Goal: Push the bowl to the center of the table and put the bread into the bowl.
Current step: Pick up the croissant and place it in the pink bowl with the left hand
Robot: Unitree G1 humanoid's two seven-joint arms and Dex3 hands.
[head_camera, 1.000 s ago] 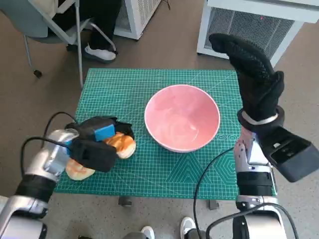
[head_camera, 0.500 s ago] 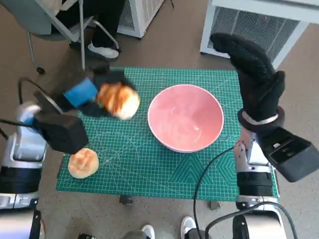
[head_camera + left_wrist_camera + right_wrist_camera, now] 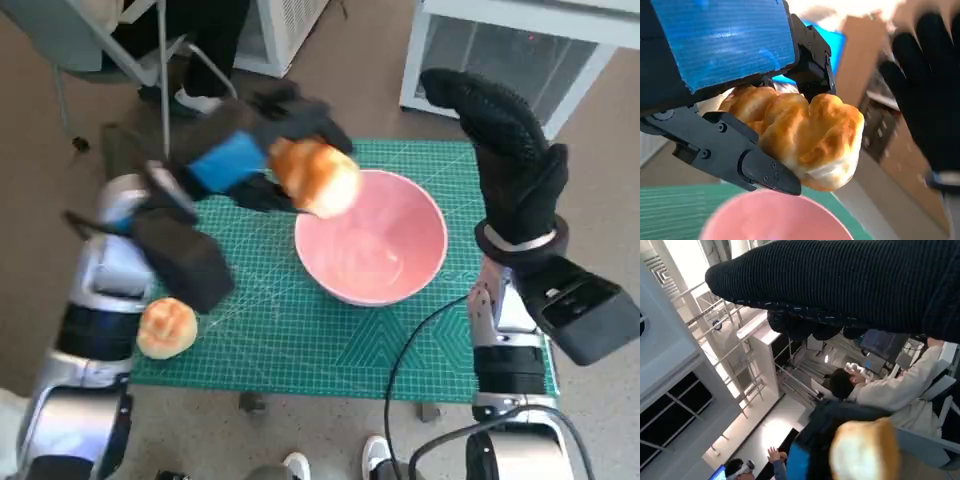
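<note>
Half a second earlier the left hand (image 3: 262,150) had held the bread (image 3: 314,176) above the green mat (image 3: 300,330), well to the left of the bowl; by this moment it had carried the bread to the right and hung with it over the bowl's (image 3: 371,248) left rim, above the table. The black fingers (image 3: 747,162) gripped the golden, twisted bread from both sides, and in the left wrist view the pink rim of the bowl showed just beneath it. A second, round bun (image 3: 166,326) lay on the mat near its front left corner, where it had been before, well apart from the bowl. The bowl had kept its place a little right of the mat's middle, with nothing in it. The right hand (image 3: 510,160) had not moved: it stood upright beside the bowl's right side, its gloved fingers straight and close together, holding nothing and not touching the bowl. The mat covered the small table, with brown floor (image 3: 360,70) all round it. Beyond the table's far edge stood a white cabinet with a grille (image 3: 510,55) at the right, and a chair (image 3: 110,50) with a person's dark legs and white shoe (image 3: 195,100) at the left. The right wrist view showed a person in a pale top (image 3: 890,387) seated under tall white frames (image 3: 715,340).
</note>
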